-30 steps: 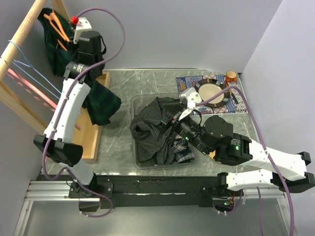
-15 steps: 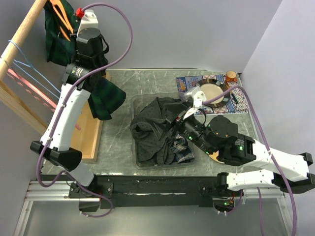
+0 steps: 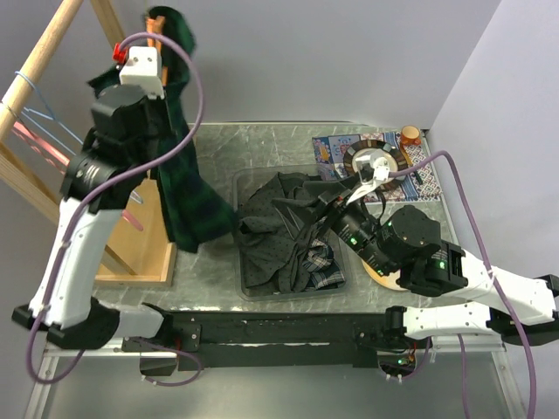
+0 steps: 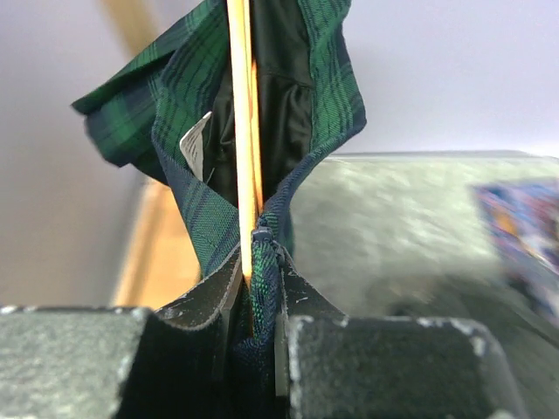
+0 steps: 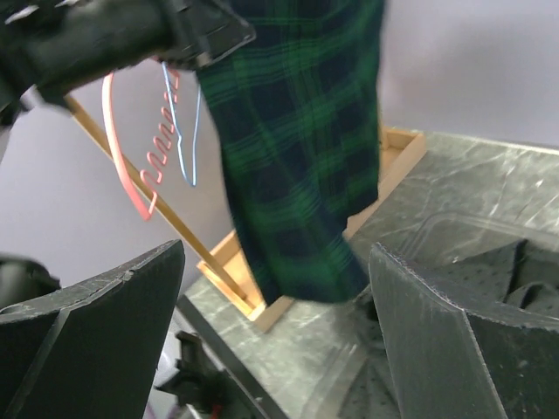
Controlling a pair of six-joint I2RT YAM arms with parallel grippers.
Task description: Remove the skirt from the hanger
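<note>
Above the tabletop [image 3: 262, 144], from the top camera: left hand [image 3: 155, 52] raising the green plaid skirt [image 3: 188, 188] beside the wooden rack [image 3: 52, 48]; right hand [image 3: 349, 188] hovering over the clear bin [image 3: 240, 288] of dark clothes [image 3: 279, 244].

Left wrist: pinching skirt [image 4: 262, 288] and orange hanger [image 4: 242, 131] tightly together.

Right wrist: gaping wide, gripping nothing, facing the dangling skirt [image 5: 297, 148].

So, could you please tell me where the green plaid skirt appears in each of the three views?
Top external: skirt hangs at upper left, beside the left arm.
Left wrist: centre, draped over the orange hanger, pinched between the left fingers.
Right wrist: upper centre, hanging down.
Shared landmark: the wooden tray under it.
</note>
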